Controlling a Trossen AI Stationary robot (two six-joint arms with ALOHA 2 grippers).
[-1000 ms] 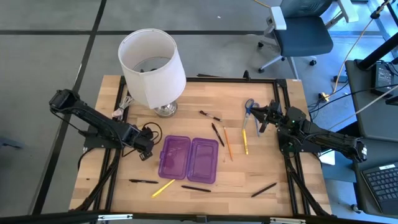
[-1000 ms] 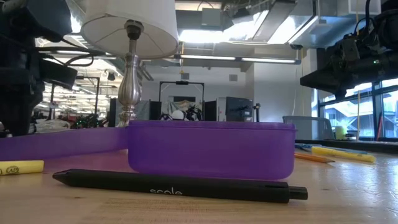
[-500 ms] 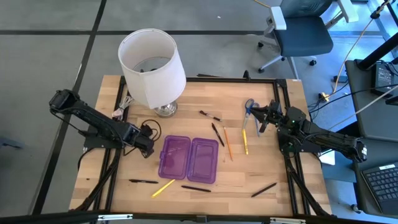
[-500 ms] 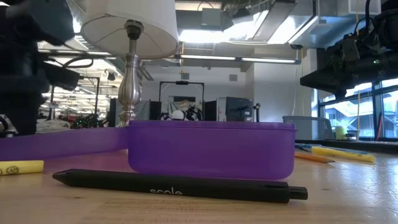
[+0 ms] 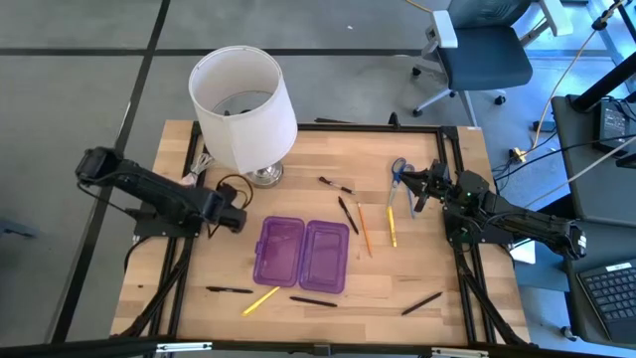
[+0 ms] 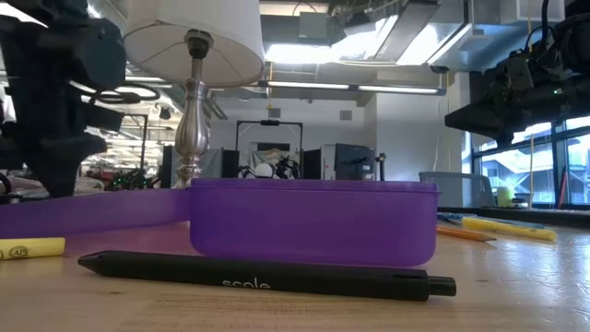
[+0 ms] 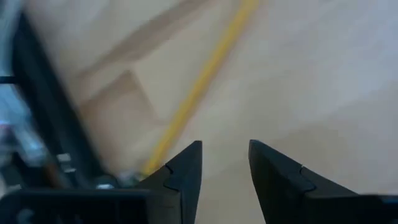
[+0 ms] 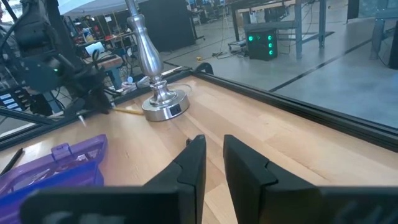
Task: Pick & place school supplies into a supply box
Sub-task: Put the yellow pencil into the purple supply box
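Observation:
The purple supply box (image 5: 301, 254) lies open on the table's middle, both halves flat. Around it lie the supplies: a black pen (image 5: 313, 300) and a yellow pencil (image 5: 260, 299) on its near side. Another black pen (image 5: 348, 214), an orange pencil (image 5: 364, 229) and a yellow one (image 5: 392, 227) lie to its right. The blue-handled scissors (image 5: 397, 171) lie farther right. My left gripper (image 5: 238, 221) hovers left of the box, open and holding nothing; a yellow pencil (image 7: 199, 93) shows beyond its fingers. My right gripper (image 5: 410, 186) waits beside the scissors, its fingers a narrow gap apart.
A white-shaded lamp (image 5: 243, 104) stands on its metal base (image 5: 263, 176) at the far left, with a black cable (image 5: 231, 189) looping near my left gripper. More black pens lie at the near edge (image 5: 229, 289) and near right (image 5: 422, 302). A black frame rims the table.
My left gripper has moved a short way toward the table's far edge, away from the box's left side, and the arm behind it has swung with it. The right arm and all supplies have stayed where they were.

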